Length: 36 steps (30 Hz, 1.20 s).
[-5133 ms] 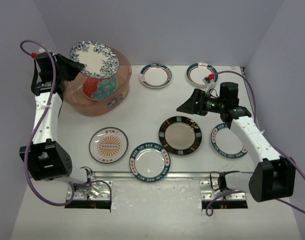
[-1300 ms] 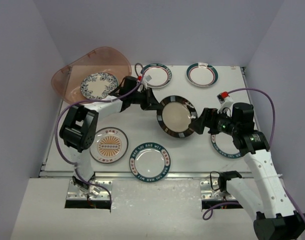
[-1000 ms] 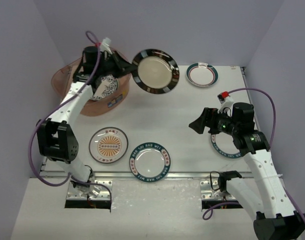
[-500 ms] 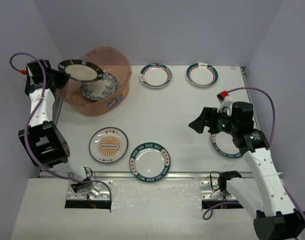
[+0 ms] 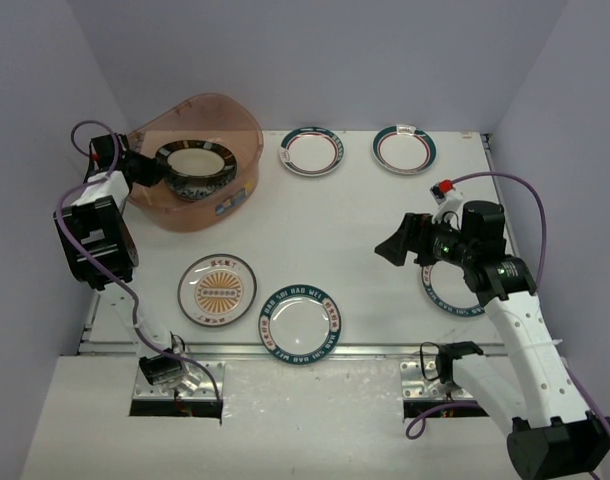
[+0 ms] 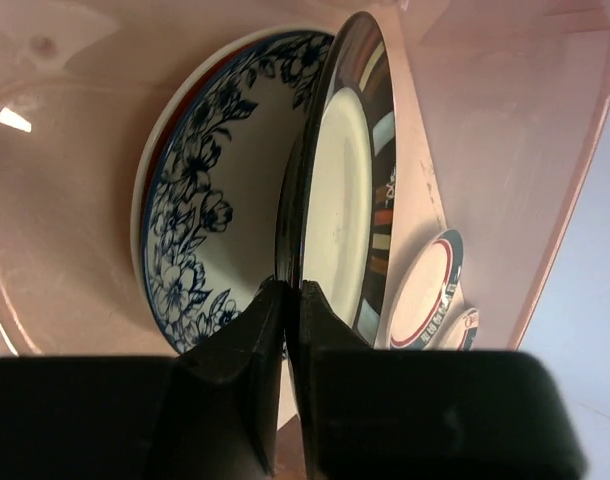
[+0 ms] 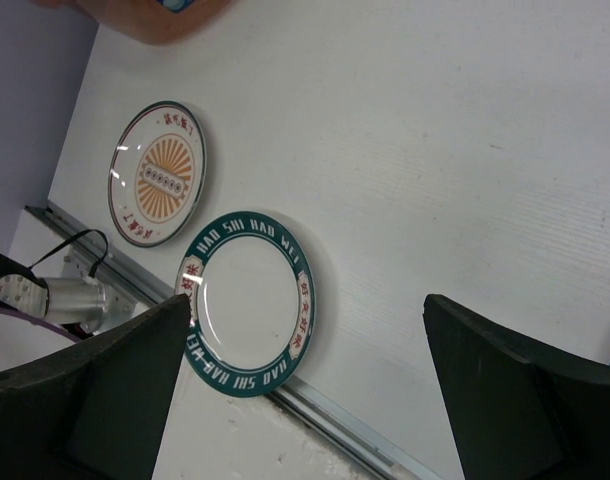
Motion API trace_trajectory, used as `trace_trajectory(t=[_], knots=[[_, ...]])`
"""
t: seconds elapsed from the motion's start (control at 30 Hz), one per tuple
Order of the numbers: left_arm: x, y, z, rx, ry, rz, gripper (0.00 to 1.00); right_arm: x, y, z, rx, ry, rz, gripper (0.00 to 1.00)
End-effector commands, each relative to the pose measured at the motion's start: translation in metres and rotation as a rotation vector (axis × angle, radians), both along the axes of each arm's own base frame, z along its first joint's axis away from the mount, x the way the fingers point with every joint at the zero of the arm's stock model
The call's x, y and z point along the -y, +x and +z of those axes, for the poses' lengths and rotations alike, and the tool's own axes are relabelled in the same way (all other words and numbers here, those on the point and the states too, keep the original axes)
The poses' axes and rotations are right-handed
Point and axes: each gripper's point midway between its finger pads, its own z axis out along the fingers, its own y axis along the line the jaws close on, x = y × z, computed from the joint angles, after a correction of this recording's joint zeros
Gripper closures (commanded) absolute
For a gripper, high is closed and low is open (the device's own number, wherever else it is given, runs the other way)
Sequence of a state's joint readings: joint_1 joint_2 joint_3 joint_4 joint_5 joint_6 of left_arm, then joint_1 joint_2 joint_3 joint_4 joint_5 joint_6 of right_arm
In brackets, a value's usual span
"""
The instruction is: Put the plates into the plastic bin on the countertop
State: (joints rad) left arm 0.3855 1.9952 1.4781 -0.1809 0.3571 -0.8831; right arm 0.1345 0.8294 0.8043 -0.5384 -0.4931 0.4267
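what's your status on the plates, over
Left pincer shut on black-gold plate, inside plastic bin above blue floral plate. Right pincer open, empty. Five plates on countertop, nothing blocking.

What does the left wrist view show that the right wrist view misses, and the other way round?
Left wrist only: the round black-and-gold ceramic plate, seen edge-on, its rim pinched in the shut left jaws, beside the blue floral ceramic plate. Right wrist only: the orange sunburst plate and the teal-lettered plate lying flat on the white countertop, right jaws wide open. Both: the translucent pinkish plastic bin, just a corner of it in the right wrist view.
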Motion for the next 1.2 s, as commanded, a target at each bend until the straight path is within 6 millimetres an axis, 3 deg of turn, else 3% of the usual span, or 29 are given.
trace_trajectory(t=[0.0,0.07,0.23,0.37,0.43,0.47,0.57,0.73,0.9,1.0,1.07,1.17], knots=[[0.003,0.034,0.072,0.240,0.068,-0.041,0.82,-0.007,0.008,0.013,0.062,0.029,0.031,0.01],[0.005,0.031,0.060,0.195,0.058,-0.034,0.77,-0.008,0.009,0.011,0.057,0.032,0.033,0.01],[0.007,0.026,0.058,0.149,0.096,-0.009,0.30,-0.010,0.010,0.006,0.041,0.034,0.047,0.01],[0.008,0.022,0.055,0.067,0.154,-0.014,0.15,-0.010,0.014,-0.006,0.003,0.024,0.051,0.01],[0.006,0.031,0.056,0.020,0.241,-0.026,0.00,-0.010,0.015,-0.016,-0.034,0.014,0.057,0.01],[0.004,0.031,0.060,-0.002,0.281,-0.031,0.00,-0.010,0.016,-0.021,-0.054,0.011,0.058,0.01],[0.006,0.033,0.043,-0.111,0.353,-0.051,0.00,-0.007,0.018,-0.040,-0.112,-0.017,0.046,0.01],[0.004,0.025,0.010,-0.234,0.347,-0.063,0.00,-0.006,0.016,-0.052,-0.155,-0.034,0.046,0.01],[0.003,0.017,0.015,-0.251,0.361,-0.058,0.00,-0.004,0.015,-0.055,-0.164,-0.053,0.037,0.01],[0.006,0.022,0.017,-0.242,0.361,-0.112,0.00,-0.018,0.011,-0.064,-0.193,-0.019,0.083,0.01],[0.011,0.024,-0.001,-0.291,0.342,-0.160,0.00,-0.031,0.001,-0.078,-0.231,0.006,0.131,0.01],[0.021,0.025,-0.004,-0.293,0.325,-0.225,0.00,-0.048,-0.007,-0.090,-0.268,0.059,0.177,0.01]])
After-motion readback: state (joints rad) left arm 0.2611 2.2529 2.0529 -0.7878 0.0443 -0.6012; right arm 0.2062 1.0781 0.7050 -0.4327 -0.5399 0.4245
